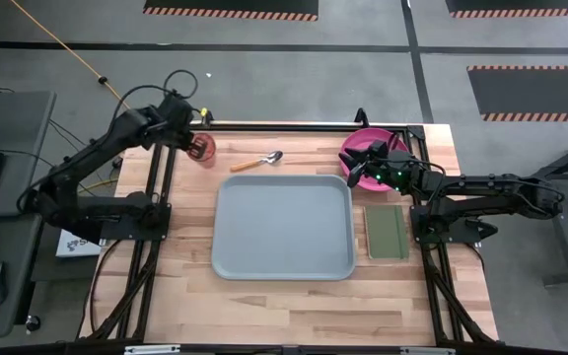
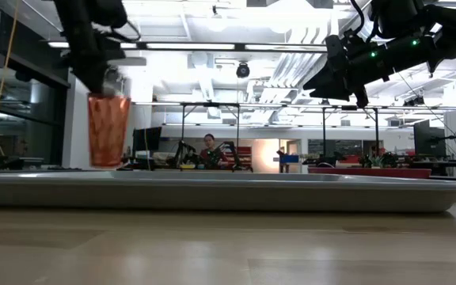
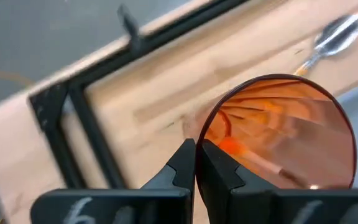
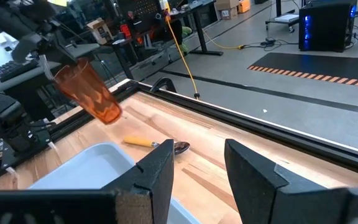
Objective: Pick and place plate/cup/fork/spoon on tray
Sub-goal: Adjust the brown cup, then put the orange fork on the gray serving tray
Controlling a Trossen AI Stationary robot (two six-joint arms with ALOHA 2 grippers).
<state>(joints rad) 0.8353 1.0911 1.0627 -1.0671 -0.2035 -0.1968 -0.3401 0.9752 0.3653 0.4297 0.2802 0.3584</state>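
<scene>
The cup [image 3: 284, 134] is translucent, glossy orange-red plastic. The tray [image 1: 282, 227] looks smooth, matt pale plastic. The table [image 1: 264, 296] is pale planked wood; the spoon [image 1: 264, 160] has a shiny metal bowl.

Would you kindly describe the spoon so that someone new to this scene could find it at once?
Start at the large pale blue-grey tray in the middle of the wooden table. Just beyond its far edge lies the spoon, flat on the wood, between the red-orange cup and the pink plate. It alone is slim, with a shiny metal bowl and a yellowish handle.
</scene>
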